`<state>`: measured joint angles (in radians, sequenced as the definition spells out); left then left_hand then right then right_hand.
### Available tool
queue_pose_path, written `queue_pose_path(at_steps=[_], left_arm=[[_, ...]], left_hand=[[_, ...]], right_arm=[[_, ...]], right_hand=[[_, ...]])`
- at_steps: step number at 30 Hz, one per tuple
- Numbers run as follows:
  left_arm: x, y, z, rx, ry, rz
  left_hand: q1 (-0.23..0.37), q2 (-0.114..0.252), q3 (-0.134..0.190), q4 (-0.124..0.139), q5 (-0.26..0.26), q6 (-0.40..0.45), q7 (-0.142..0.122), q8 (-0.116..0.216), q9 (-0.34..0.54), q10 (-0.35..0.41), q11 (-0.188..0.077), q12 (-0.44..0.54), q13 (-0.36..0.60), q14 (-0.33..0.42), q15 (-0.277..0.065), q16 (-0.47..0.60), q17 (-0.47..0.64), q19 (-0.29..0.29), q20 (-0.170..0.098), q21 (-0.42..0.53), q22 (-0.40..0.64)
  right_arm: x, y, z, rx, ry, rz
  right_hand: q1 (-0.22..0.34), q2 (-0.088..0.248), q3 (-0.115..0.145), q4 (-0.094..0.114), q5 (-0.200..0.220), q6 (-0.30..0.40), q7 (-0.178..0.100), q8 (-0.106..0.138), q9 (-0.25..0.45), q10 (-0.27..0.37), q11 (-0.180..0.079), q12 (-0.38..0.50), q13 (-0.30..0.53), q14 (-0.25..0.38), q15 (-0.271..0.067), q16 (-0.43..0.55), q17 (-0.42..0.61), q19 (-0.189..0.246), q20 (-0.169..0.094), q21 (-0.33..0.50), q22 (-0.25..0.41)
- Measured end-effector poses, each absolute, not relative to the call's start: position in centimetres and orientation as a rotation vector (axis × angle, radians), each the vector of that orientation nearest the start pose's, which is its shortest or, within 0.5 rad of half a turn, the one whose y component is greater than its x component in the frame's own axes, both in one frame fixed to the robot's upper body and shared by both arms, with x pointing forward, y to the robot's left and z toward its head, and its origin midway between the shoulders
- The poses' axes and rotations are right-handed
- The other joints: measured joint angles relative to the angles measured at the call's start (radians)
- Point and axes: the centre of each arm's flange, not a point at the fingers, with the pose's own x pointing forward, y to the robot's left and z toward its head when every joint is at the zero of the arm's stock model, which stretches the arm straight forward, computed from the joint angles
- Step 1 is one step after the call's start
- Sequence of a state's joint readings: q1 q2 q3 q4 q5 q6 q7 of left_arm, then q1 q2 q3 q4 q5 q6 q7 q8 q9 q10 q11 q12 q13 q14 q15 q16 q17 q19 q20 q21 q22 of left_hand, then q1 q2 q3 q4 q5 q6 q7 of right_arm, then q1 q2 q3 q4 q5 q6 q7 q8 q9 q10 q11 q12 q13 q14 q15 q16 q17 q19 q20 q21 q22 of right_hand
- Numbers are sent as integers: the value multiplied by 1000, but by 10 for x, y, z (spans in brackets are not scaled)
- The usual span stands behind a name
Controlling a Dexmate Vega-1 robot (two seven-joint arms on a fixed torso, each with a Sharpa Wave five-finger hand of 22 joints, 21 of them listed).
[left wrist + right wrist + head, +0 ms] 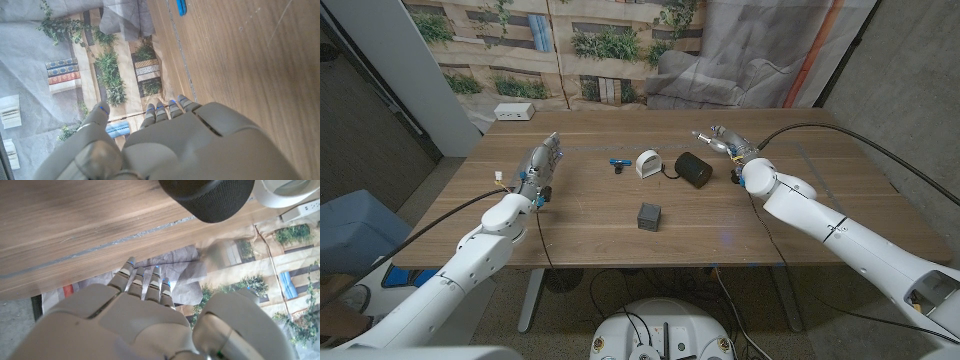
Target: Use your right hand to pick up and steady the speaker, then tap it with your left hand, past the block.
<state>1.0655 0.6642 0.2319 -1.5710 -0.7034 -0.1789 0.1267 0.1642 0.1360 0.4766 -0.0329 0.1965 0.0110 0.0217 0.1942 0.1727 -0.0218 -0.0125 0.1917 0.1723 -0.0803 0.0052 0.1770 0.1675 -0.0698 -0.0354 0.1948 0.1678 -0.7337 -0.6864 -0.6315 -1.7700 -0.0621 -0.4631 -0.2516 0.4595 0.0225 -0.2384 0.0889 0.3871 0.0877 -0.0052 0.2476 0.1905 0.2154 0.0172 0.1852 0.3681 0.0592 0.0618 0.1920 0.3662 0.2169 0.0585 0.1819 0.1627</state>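
Head view: speaker (695, 169) just beside empty, loosely spread right hand (722, 141), left hand (541, 163) likewise, well apart.

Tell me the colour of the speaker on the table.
Black, with a fine mesh-like surface; the speaker shows best in the right wrist view.

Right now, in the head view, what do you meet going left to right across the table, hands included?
Left hand → small blue object → white rounded object → black speaker → right hand. The dark block sits nearer the robot, roughly level with the white object, so I leave it out of the order.
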Motion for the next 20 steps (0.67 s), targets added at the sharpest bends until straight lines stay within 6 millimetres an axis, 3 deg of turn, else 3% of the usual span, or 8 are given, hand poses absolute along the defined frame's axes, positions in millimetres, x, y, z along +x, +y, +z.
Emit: queue_pose_path(at_steps=[12,20], left_arm=[[605,353,-39,-25,-583,-78],[610,352,-40,-31,-612,-85]], left_hand=[[0,0,6,6,0,0,0,0,0,0,0,0,0,0,0,0,0,0,0,0,0],[0,0,7,7,0,0,0,0,0,0,0,-7,0,0,0,0,0,0,0,0,0]], right_arm=[[626,-232,14,-705,-520,-82],[632,-242,9,-572,-558,-40]], right_hand=[[-33,33,0,24,0,-29,7,-37,-9,-49,-19,-4,-37,-25,-24,0,-23,-15,-32,0,0],[-50,50,-1,34,-7,-33,11,-37,-9,-55,-19,-8,-52,-34,-26,0,-28,-9,-38,0,0]])
